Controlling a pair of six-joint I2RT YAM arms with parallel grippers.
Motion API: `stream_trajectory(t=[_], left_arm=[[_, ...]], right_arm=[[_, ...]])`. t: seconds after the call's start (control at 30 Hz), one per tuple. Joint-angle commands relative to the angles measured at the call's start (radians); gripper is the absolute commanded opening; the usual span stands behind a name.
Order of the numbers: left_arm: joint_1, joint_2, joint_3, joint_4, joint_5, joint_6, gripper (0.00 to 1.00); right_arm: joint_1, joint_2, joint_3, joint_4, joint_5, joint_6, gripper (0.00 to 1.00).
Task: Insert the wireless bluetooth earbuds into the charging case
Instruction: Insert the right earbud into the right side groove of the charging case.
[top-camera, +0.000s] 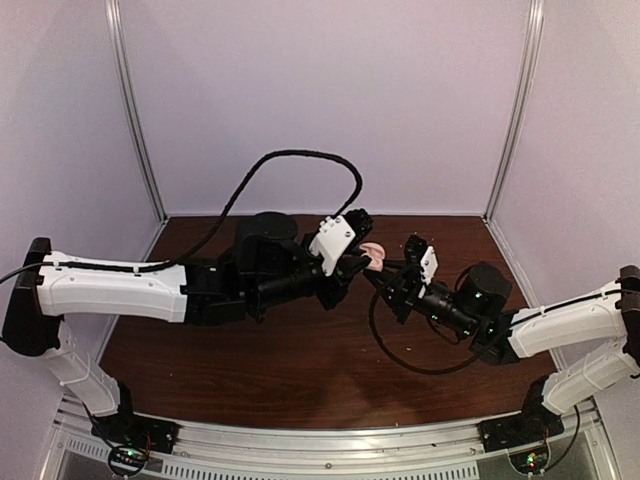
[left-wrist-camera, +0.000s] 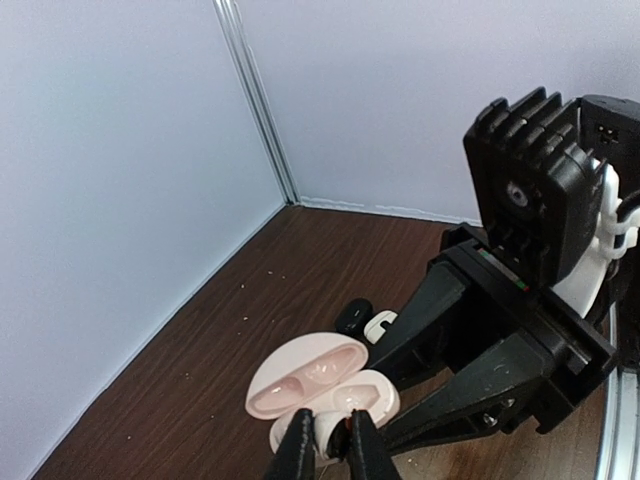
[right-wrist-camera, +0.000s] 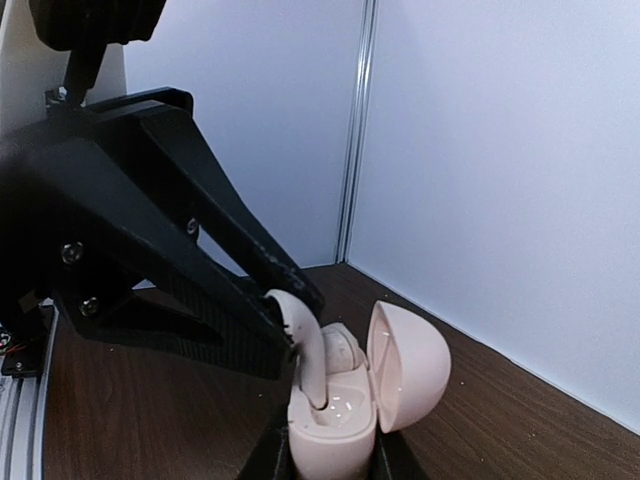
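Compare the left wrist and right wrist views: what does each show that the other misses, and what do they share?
Left wrist only: a black earbud and a whitish one lying on the table behind the case. Right wrist only: how the held earbud reaches down into the case's base. Both: the open pink charging case, gripped by the right end effector, and the left end effector pinching that earbud.

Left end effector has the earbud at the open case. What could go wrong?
The earbud in the left end effector looks tilted going into the charging case; it may jam instead of seating. The right end effector grips only the case's base, so a push could twist it. The open lid stands close and might get knocked shut.
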Motion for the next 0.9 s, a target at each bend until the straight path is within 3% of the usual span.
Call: stream_trajectory(t=[0.0, 0.63, 0.87], left_arm=[[0.004, 0.035, 0.039, -0.08, -0.009, -0.019, 0.06], [0.003, 0.098, 0.146, -0.27, -0.017, -0.081, 0.03], [0.006, 0.124, 0.173, -0.303, -0.012, -0.108, 0.1]], right_arm=[[0.003, -0.024, 0.041, 0.024, 0.037, -0.016, 0.0], [0.022, -0.05, 0.016, -0.02, 0.055, -0.191, 0.0], [0.023, -0.054, 0.014, -0.014, 0.05, -0.184, 0.0]])
